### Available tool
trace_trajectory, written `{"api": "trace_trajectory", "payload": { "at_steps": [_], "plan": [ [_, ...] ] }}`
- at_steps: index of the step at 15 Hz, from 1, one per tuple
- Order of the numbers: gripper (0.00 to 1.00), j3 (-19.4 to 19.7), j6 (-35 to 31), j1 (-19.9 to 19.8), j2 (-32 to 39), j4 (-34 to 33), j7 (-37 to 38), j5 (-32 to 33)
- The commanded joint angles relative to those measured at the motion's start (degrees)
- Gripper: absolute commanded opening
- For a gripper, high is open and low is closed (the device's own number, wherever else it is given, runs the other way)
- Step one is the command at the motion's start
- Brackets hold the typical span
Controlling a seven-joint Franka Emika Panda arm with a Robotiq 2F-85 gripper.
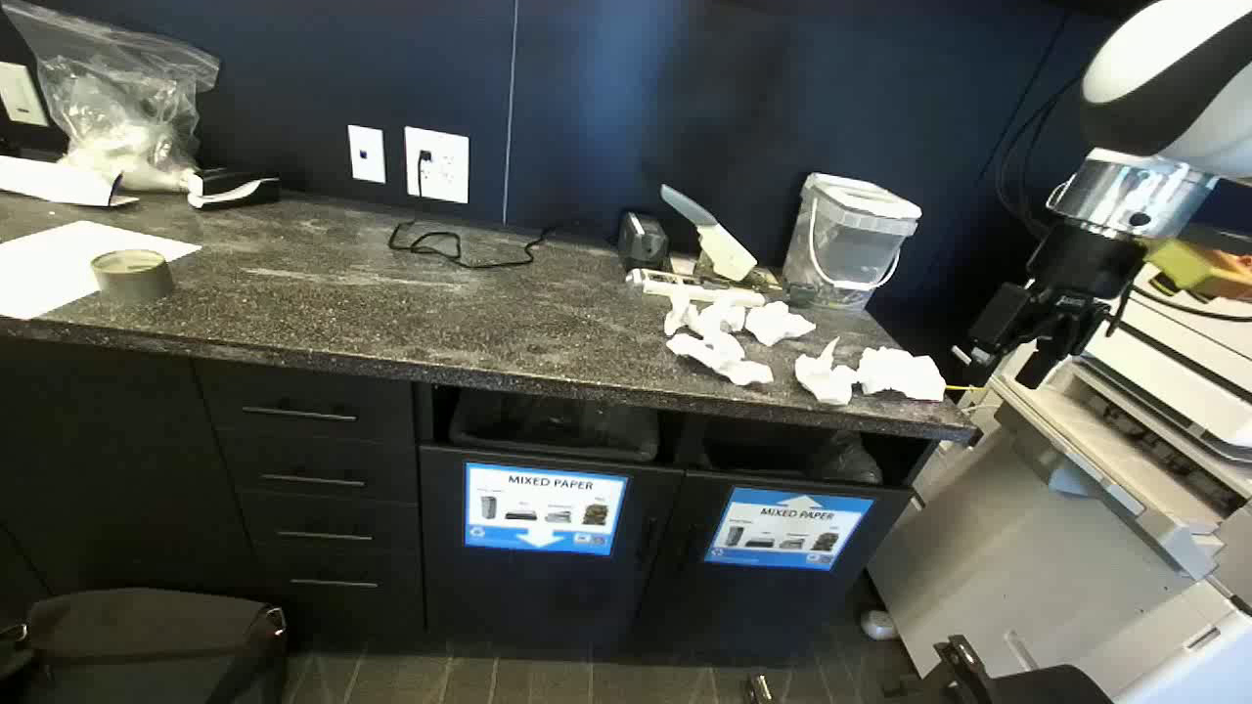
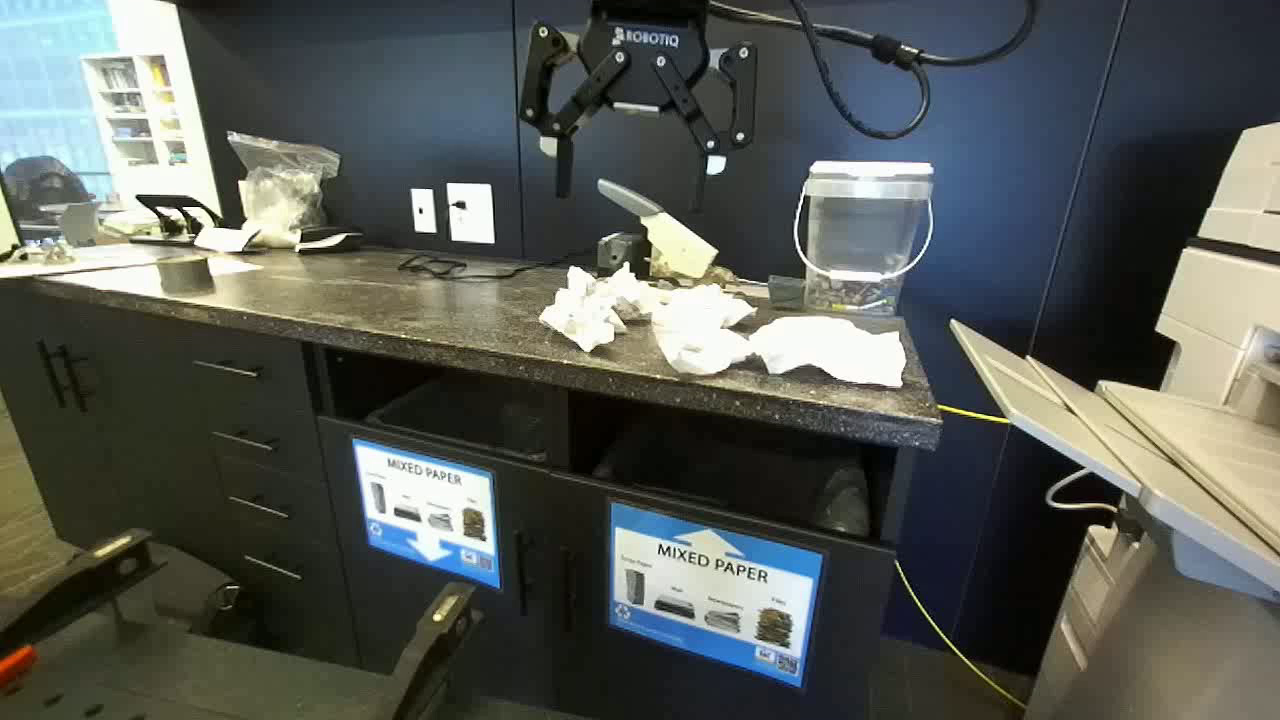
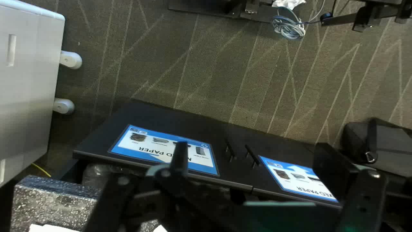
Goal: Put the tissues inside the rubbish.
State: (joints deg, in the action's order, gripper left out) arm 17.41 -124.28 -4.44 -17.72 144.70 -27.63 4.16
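Several crumpled white tissues lie near the right end of the dark counter in both exterior views. One is at the front right (image 1: 900,374), and it also shows in an exterior view (image 2: 830,350). Others lie further left (image 1: 719,357). Two dark rubbish bins sit in openings below the counter, a left one (image 1: 558,452) and a right one (image 1: 849,458) with a clear liner. My gripper (image 2: 632,190) hangs out past the counter's edge, open and empty. Its fingers also show spread in the wrist view (image 3: 251,151). There, white tissue edges (image 3: 51,228) show at the bottom.
A clear bucket with a white handle (image 2: 868,240), a knife-like tool (image 2: 680,245) and a small black box (image 1: 644,241) stand behind the tissues. A printer (image 1: 1066,518) stands right of the counter. Cabinet doors with blue signs (image 2: 715,590) front the bins.
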Motion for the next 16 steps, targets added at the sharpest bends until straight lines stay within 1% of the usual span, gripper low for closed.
{"api": "trace_trajectory", "payload": {
  "at_steps": [1,5,9,11,13,16],
  "plan": [
    [1.00,-1.16,0.05,-1.16,0.10,-0.24,-0.31,-0.43],
    [1.00,-1.15,0.06,-1.16,0.05,-0.58,-0.31,-0.43],
    [1.00,-2.63,-0.74,-2.03,2.99,-1.95,4.12,1.25],
    [1.00,-3.83,-2.23,-2.83,5.06,-3.05,9.09,2.51],
    [1.00,-5.23,-3.41,-3.95,7.63,-4.86,16.70,5.09],
    [1.00,-6.48,-4.15,-4.98,12.10,-8.65,27.29,6.86]
  ]
}}
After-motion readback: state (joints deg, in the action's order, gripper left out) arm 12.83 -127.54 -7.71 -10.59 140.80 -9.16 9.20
